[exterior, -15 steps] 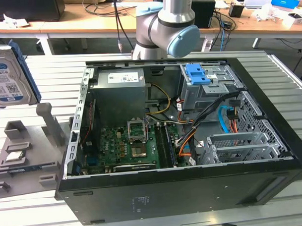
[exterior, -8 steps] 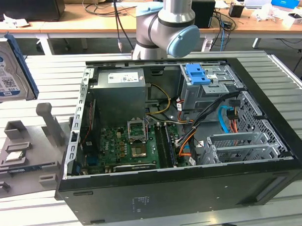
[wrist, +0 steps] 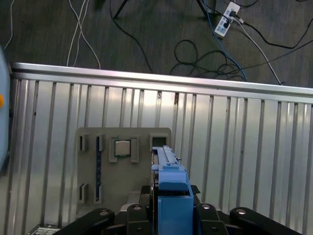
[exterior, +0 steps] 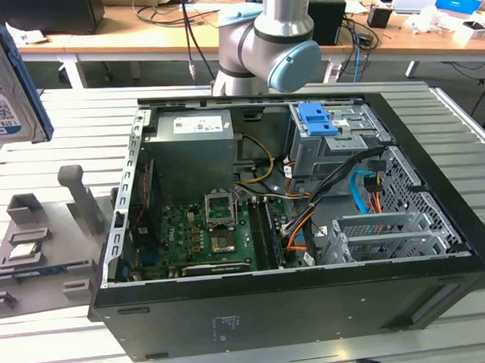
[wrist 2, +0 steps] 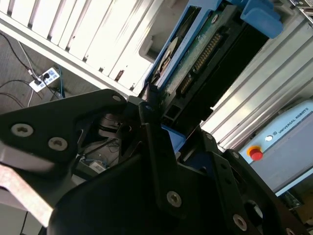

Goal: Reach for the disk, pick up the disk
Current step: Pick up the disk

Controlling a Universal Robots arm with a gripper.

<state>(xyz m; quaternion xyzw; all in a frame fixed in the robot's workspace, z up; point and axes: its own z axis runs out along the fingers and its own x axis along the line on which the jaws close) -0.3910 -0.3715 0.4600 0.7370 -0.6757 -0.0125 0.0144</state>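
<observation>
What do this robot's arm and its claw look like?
The arm is a silver-grey metal tube ending in a rounded joint with a pale blue round cap. In the second wrist view, the gripper is matte black, built of angular plates fastened with silver screws.

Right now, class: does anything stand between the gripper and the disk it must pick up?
Nothing visible does. In the first wrist view the disk sits directly between the fingers of the gripper, its blue frame edge-on. In the exterior view it appears raised off the grey fixture tray.
</observation>
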